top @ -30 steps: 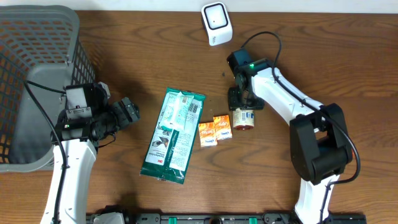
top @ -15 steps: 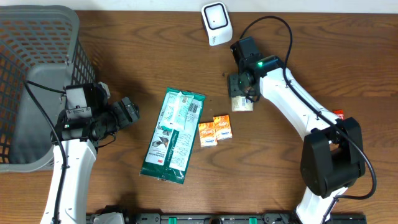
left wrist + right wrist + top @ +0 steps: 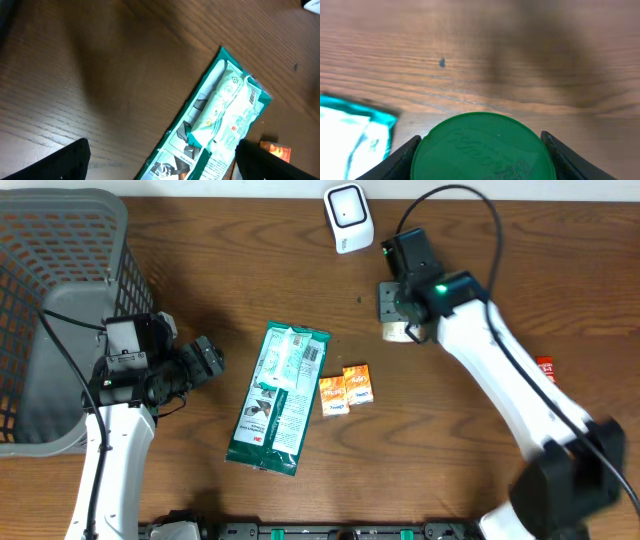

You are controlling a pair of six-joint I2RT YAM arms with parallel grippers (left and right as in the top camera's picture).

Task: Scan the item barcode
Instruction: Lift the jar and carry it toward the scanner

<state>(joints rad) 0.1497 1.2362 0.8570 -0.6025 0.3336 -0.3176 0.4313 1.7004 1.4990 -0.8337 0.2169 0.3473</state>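
Beside the grey mesh basket (image 3: 60,240) the left gripper (image 3: 208,360) hangs spread and empty, the green-and-white flat packet (image 3: 278,398) and two small orange cartons (image 3: 346,390) lie on the brown wooden worktop (image 3: 200,490), well clear, and the right gripper (image 3: 398,315) pinches the green-lidded jar (image 3: 482,145) close to the white box scanner (image 3: 348,218), probably to show its barcode, nothing between.

Overhead looks straight down; both wrist views (close, low) share the green packet (image 3: 277,398)
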